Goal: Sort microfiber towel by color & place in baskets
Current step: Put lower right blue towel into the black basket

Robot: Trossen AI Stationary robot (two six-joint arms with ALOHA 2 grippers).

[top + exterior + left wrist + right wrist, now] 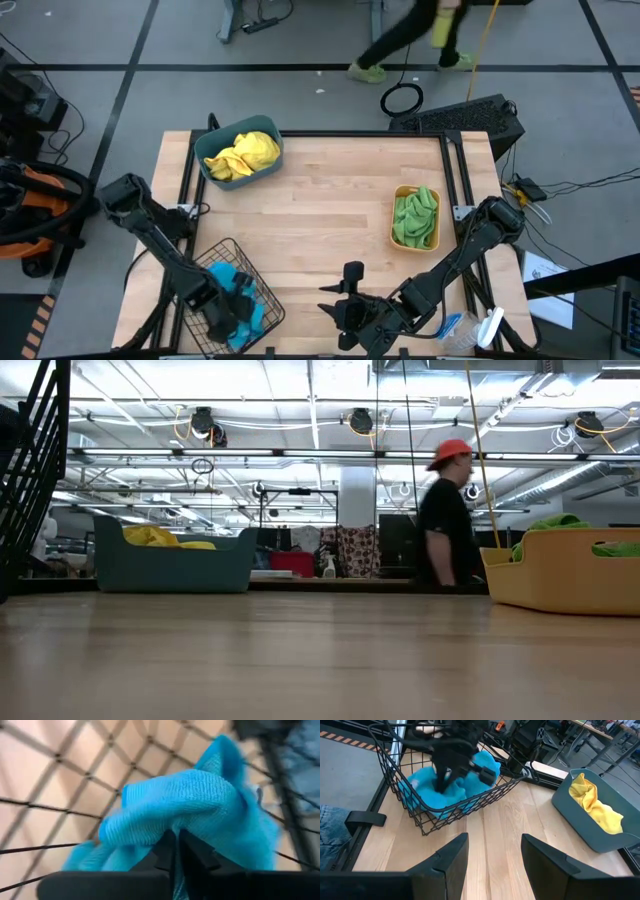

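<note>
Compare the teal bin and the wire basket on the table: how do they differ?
The teal bin has solid plastic walls; the wire basket is open dark mesh you can see through. The bin holds yellow towels; the basket holds blue towels. The left gripper is down inside the basket, shut on blue cloth; no gripper is at the bin. Both sit on the left side of the table and hold one colour.

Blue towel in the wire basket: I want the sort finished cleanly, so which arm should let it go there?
Left. The left pincer is inside the wire basket, shut on the blue towel. The right pincer hangs open over bare table beside the basket, holding nothing.
</note>
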